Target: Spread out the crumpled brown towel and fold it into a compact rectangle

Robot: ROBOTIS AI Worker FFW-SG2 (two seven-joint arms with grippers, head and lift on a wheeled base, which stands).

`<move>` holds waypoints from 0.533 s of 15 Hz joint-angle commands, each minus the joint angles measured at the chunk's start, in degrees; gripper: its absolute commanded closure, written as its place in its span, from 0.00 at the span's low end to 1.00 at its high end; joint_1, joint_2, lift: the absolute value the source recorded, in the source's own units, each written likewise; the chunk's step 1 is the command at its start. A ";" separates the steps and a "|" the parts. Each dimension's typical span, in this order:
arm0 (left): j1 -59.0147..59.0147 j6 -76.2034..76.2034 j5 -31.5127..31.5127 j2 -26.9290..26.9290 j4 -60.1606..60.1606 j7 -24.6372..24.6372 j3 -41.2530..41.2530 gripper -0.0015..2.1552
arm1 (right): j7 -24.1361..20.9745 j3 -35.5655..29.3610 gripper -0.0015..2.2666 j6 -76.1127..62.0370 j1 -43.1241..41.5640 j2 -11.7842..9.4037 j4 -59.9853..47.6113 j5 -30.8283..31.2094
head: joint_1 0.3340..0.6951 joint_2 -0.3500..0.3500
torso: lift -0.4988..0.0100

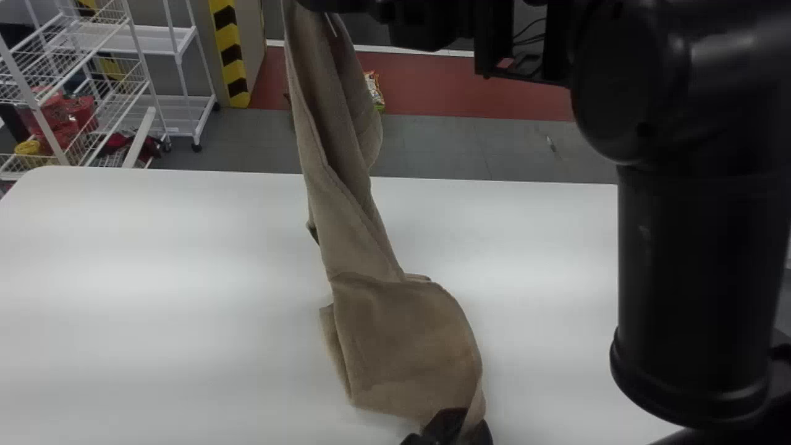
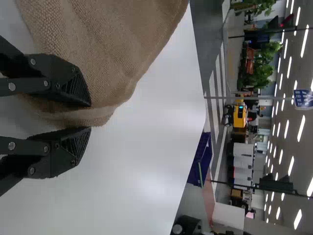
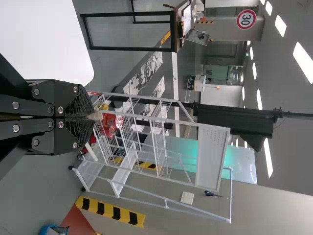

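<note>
One brown towel, raised at one end, runs lengthwise over the white table

The brown towel [image 1: 408,346] has its long axis from the top of the head view down to the near side, and this line goes a little toward the right as it comes nearer. The upper part is narrow, with long folds along it, and it is up in the air. The lower part is wider and is lying on the table [image 1: 154,278], with its end at the left gripper [image 1: 462,428]. This gripper is narrow and closing on the cloth. The right gripper [image 1: 346,5] is high up, closed on a small tip of the towel.

I count one towel, one table and two grippers. In the head view there are also two white racks [image 1: 80,68] [image 1: 176,43] and one small packet [image 1: 374,91].

The table is white, with a rounded far left corner. Behind it the floor [image 1: 445,145] is grey, with a red band [image 1: 457,83] across. Near the racks stands a pillar with yellow and black stripes [image 1: 230,55]. The left wrist view shows green plants [image 2: 261,66] and a blue crate [image 2: 201,159] in the room.
</note>
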 commanded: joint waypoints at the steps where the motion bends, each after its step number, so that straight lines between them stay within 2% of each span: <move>1: 3.43 -1.11 0.54 1.51 -5.00 -0.71 4.08 0.67 | -0.18 -3.13 0.64 -0.27 -0.84 0.14 -0.11 -0.08 | 1.00 0.37 | 0.73; 4: 8.36 -3.05 2.74 1.51 -10.71 -3.52 13.40 0.67 | -0.26 -9.01 0.64 -0.62 -1.37 0.14 -0.11 -1.93 | 1.00 0.39 | 0.73; 6: 9.94 -3.05 5.64 1.42 -13.87 -5.54 19.20 0.67 | 0.35 -11.74 0.64 -0.62 0.04 0.14 -1.07 -3.60 | 0.86 0.42 | 0.73; 8: 10.64 -2.87 7.31 1.42 -16.25 -6.77 23.42 0.67 | 0.79 -14.02 0.64 -0.80 1.53 0.14 -3.01 -4.65 | 0.81 0.45 | 0.73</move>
